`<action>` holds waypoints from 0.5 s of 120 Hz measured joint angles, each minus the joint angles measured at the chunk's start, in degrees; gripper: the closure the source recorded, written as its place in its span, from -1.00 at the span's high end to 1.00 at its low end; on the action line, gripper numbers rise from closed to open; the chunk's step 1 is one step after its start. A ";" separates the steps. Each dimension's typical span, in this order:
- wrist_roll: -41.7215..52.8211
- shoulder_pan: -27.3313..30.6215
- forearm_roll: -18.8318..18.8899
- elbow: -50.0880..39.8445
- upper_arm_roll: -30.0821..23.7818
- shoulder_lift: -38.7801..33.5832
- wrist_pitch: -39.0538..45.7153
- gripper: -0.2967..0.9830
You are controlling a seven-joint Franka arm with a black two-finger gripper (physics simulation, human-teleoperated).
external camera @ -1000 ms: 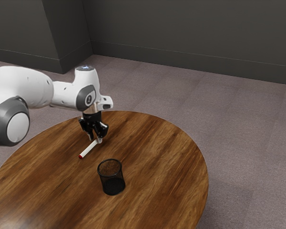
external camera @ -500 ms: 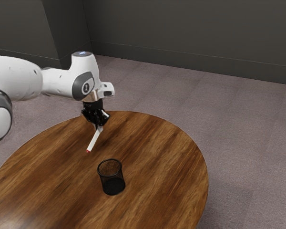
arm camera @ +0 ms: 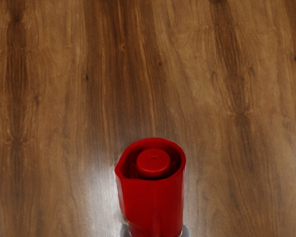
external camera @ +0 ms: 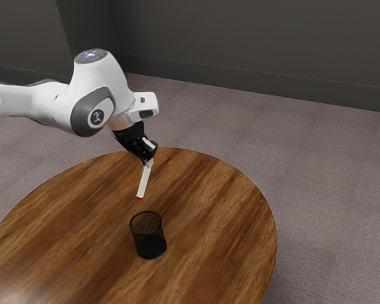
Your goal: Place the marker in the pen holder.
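Wooden table [external camera: 221,202] beneath the claw [external camera: 149,161]: marker [external camera: 144,182] held aloft, pen holder [external camera: 150,246] awaiting it

Carpeted floor [external camera: 335,183] and a dark wall [external camera: 259,44] lie beyond the claw. Step in hand, as judged: the carry, with the grasp made and the insertion outstanding.

Condition of claw: closed on the marker, its pads [arm camera: 186,231] parted only by the marker's thickness, one to either side. Nothing else is found in its hold. The claw itself is tilted.

Position of marker: gripped near its upper end, the greater part of its length hanging below the claw, clear of the table. It leans somewhat from upright, and its lower end is red. A red end also faces the wrist camera, at the claw.

Position of pen holder: upright on the table, lower than the claw and on the exterior camera's side of it. Marker and holder are apart.

Next move, as judged: bring the claw over the holder's mouth, set the marker closer to upright, lower, then release. Risk noted: a leaning marker could catch the rim and tip the holder. Adequate height should be kept until the marker's lower end is over the opening.
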 joint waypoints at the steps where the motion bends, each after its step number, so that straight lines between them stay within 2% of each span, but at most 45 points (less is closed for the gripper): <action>1: -0.08 0.01 0.01 -0.24 -0.20 -0.24 0.26 -0.69; 19: -1.48 -2.03 0.12 -4.55 -0.72 -3.15 3.45 -0.69; 41: -2.85 0.19 0.20 -7.53 -2.06 -4.51 5.15 -0.69; 60: -3.94 -0.50 0.37 -10.06 -3.45 -6.64 5.72 -0.69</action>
